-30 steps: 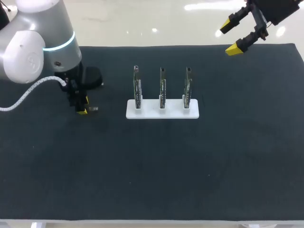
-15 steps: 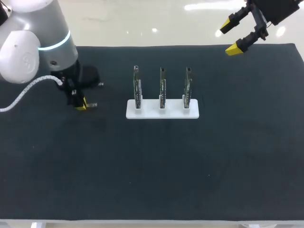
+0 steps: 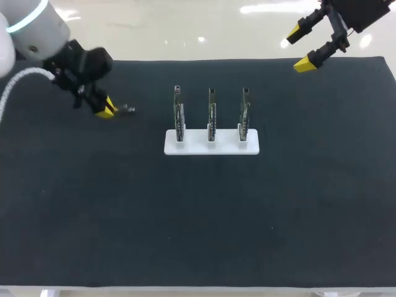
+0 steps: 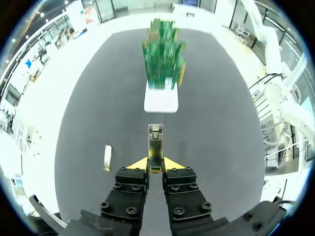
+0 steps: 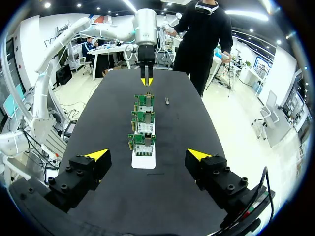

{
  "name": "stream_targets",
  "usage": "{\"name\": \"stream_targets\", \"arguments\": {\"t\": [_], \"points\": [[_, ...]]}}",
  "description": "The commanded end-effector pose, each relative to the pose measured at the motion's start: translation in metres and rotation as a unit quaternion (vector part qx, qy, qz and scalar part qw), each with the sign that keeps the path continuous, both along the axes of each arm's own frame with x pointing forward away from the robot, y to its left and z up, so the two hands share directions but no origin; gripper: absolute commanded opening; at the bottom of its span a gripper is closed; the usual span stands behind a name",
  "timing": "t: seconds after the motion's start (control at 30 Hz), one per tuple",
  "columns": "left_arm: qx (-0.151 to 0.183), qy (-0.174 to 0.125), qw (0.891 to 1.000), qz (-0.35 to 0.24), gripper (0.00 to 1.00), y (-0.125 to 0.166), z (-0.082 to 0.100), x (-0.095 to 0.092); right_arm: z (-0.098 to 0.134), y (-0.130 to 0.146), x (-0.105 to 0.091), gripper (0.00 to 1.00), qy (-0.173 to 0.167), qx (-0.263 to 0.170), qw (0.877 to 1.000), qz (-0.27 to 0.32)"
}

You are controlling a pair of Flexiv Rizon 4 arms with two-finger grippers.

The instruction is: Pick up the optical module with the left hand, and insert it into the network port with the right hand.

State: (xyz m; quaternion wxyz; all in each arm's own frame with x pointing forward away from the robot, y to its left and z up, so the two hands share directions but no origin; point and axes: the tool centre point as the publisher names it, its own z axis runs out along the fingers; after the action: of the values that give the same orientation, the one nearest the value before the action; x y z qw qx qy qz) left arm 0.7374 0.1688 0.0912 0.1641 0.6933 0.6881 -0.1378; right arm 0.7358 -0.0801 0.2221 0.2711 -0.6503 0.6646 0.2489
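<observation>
Surface (image 3: 198, 235): dark mat carrying everything, with most of its near half bare, which leaves room for a handover.
Left arm (image 3: 37, 31): comes in over the far left corner, angled so its wrist looks along the mat toward the boards.
Right arm (image 3: 365, 12): hangs above the far right corner, well apart from the stand, probably parked out of the way until the module is offered.
Board stand (image 3: 211, 143): white base in the middle toward the far edge, holding three green boards (image 3: 211, 111) upright in a row so their ports face outward.
Right pincer (image 3: 299, 49): fingers spread wide, nothing between them.
Left pincer (image 4: 156, 166): pinching the optical module by its rear end.
Optical module (image 4: 155, 147): sticks out ahead of the yellow tips, its free end exposed, likely for the other arm to take.
Loose pale piece (image 4: 107, 158): lies on the mat just beside the left pincer; what it is I cannot tell.
</observation>
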Motion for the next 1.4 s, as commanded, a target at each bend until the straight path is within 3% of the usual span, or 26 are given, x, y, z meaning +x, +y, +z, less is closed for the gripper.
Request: {"name": "stream_targets", "arguments": {"t": [0.03,0.3,0.53,0.73,0.8,1.4], "points": [[-0.075,-0.008,0.997,-0.012,0.00,0.007,0.031,-0.011,0.000,0.000,-0.001,1.00,-0.001,0.001,1.000,0.000],[-0.174,0.004,0.984,-0.039,0.00,0.004,0.083,-0.015,0.000,0.000,-0.001,1.00,-0.001,0.001,1.000,0.000],[-0.242,0.010,0.967,-0.072,0.00,0.005,0.112,-0.019,0.000,0.000,-0.001,1.00,-0.001,0.001,1.000,0.000],[-0.284,-0.006,0.955,-0.087,0.00,0.005,0.131,-0.019,0.000,0.000,-0.001,1.00,-0.001,0.001,1.000,0.000],[-0.287,-0.011,0.954,-0.087,0.00,0.004,0.138,-0.019,0.000,0.000,-0.001,1.00,-0.001,0.001,1.000,0.000],[-0.287,-0.011,0.954,-0.087,0.00,0.004,0.138,-0.019,0.000,0.000,-0.001,1.00,-0.001,0.001,1.000,0.000]]}}
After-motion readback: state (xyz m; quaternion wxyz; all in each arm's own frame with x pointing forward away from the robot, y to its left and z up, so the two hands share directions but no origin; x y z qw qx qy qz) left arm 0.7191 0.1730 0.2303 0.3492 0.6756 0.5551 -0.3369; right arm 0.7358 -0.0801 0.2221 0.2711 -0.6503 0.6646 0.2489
